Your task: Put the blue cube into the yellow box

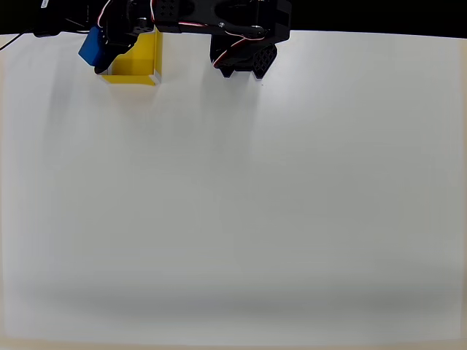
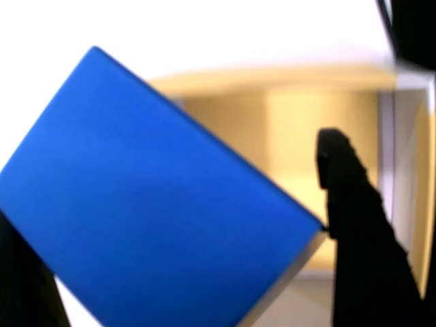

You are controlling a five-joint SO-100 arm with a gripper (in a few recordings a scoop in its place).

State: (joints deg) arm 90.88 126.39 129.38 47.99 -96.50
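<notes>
The blue cube (image 1: pixel 92 45) hangs tilted at the top left of the overhead view, just over the left edge of the yellow box (image 1: pixel 139 62). My black gripper (image 1: pixel 103 57) is shut on it. In the wrist view the blue cube (image 2: pixel 150 191) spans the left and middle, one corner pressed against the right finger (image 2: pixel 354 238), and the other finger sits dark at the lower left. Behind it lies the yellow box (image 2: pixel 286 122), open-topped, with its floor and far wall showing. My gripper (image 2: pixel 170 204) holds the cube above the box's left rim.
The arm's black body and servos (image 1: pixel 244 44) sit along the table's far edge, right of the box. The white table (image 1: pixel 241 204) stretches wide toward the front. Beyond the far edge everything is dark.
</notes>
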